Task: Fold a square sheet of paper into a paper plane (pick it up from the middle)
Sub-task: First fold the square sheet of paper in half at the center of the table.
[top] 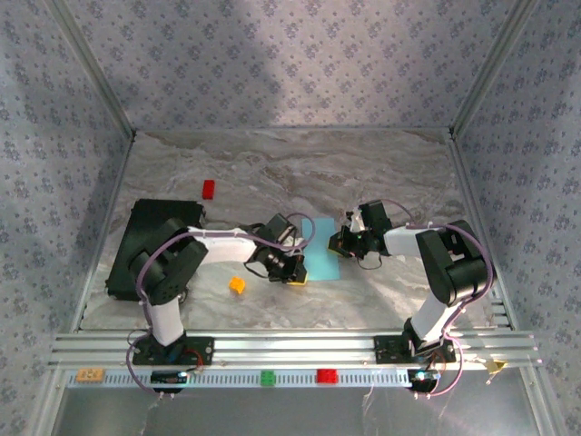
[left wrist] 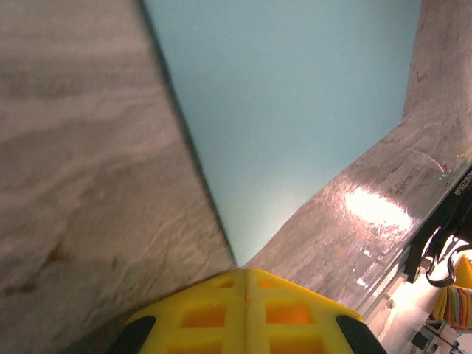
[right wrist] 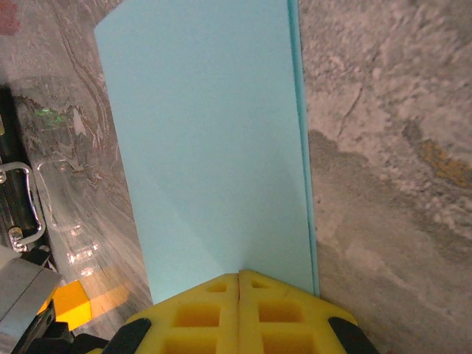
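The sheet of paper [top: 323, 252] is lying flat on the marble worktop [top: 272, 173] between the two arms, showing as a narrow light-blue rectangle. The left gripper [left wrist: 245, 274] is sitting at one corner, jaws together. The right gripper [right wrist: 240, 274] is sitting at the opposite edge, jaws likewise closed. An orange block [top: 237, 284] is lying well apart.

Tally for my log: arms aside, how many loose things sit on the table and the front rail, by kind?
Small coloured blocks: 5
Light-blue paper sheet: 1
Black slab: 1
Total: 7
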Action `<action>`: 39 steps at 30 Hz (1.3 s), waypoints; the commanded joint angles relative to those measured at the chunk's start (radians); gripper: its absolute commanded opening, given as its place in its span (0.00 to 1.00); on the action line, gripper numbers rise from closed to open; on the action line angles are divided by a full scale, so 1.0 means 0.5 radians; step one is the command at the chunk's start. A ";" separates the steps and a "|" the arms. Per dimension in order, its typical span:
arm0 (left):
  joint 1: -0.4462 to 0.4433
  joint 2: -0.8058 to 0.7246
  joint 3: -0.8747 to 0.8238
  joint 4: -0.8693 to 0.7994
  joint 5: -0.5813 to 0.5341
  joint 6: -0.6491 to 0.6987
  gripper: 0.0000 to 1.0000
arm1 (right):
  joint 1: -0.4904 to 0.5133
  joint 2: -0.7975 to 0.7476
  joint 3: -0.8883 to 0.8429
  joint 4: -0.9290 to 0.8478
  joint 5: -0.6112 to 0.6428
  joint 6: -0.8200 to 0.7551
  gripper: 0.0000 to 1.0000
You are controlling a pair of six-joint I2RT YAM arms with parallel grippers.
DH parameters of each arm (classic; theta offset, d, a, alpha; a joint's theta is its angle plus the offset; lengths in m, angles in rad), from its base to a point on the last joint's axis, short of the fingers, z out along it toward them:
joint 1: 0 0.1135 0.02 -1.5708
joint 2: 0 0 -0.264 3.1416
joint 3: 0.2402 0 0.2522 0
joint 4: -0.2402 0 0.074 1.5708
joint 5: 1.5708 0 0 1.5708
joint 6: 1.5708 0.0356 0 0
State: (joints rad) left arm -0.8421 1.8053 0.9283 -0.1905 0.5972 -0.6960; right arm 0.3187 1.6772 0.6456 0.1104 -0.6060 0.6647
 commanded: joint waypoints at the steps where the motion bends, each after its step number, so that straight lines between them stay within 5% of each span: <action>1: -0.014 -0.152 0.042 -0.062 -0.057 0.006 0.02 | -0.007 0.122 -0.128 -0.340 0.319 -0.044 0.00; 17: 0.234 0.233 0.288 0.359 0.075 -0.278 0.02 | -0.010 0.125 -0.129 -0.331 0.310 -0.047 0.00; 23: 0.250 0.309 0.234 0.287 0.117 -0.199 0.02 | -0.009 0.134 -0.129 -0.326 0.308 -0.045 0.00; 29: 0.249 0.273 0.188 -0.028 -0.076 0.020 0.03 | -0.011 0.133 -0.141 -0.319 0.310 -0.043 0.00; 39: 0.209 0.040 0.238 0.012 -0.004 -0.025 0.05 | -0.013 0.131 -0.147 -0.313 0.308 -0.040 0.00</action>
State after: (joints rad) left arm -0.7235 1.8904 1.0485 -0.1608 0.5865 -0.7185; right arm 0.3187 1.6772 0.6380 0.1249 -0.6071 0.6647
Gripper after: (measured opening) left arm 0.047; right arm 0.052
